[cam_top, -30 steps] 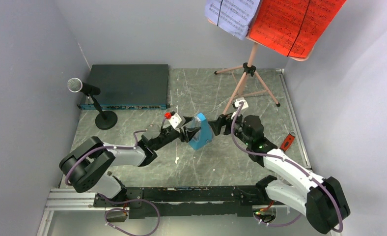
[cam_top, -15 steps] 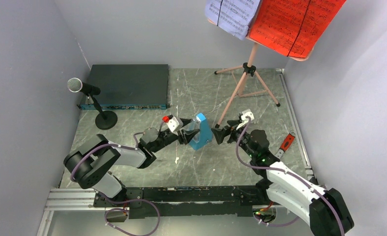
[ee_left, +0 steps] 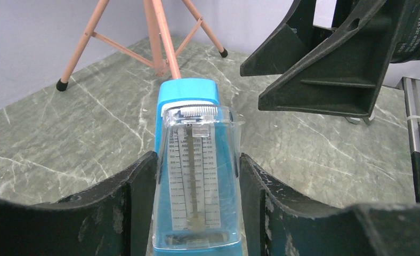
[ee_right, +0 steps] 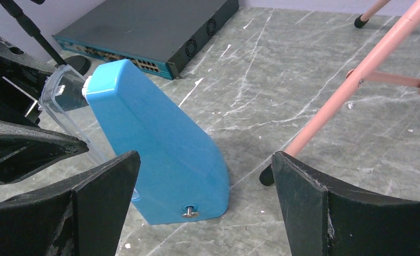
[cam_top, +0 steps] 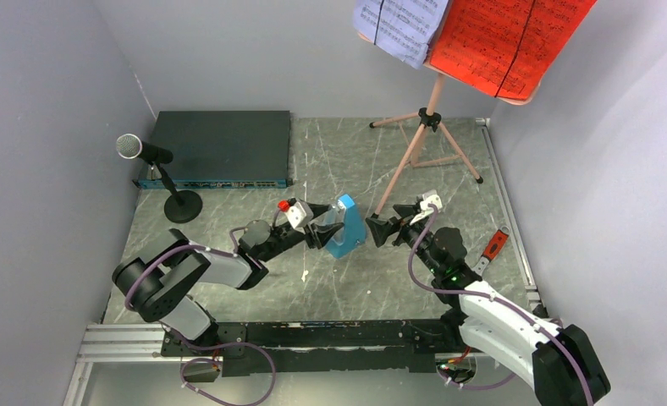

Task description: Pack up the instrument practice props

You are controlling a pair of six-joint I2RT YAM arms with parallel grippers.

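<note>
The blue metronome point(ee_left: 193, 176) looks light, stiff and slippery; the left gripper point(cam_top: 326, 230) jaws clamp its lower flanks, while the right gripper point(cam_top: 376, 232), at its 3 o'clock, gapes wide.

metronome point(cam_top: 345, 230) between left gripper point(cam_top: 321, 231) and right gripper point(cam_top: 376, 231) | music stand point(cam_top: 431, 119) behind

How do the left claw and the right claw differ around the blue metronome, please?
The left claw is shut on the blue metronome, pressed against both its sides; the right claw stands wide open and grips nothing. The left claw faces its clear front, the right claw its solid blue back. Both sit well above the table, pointed at the metronome.
</note>
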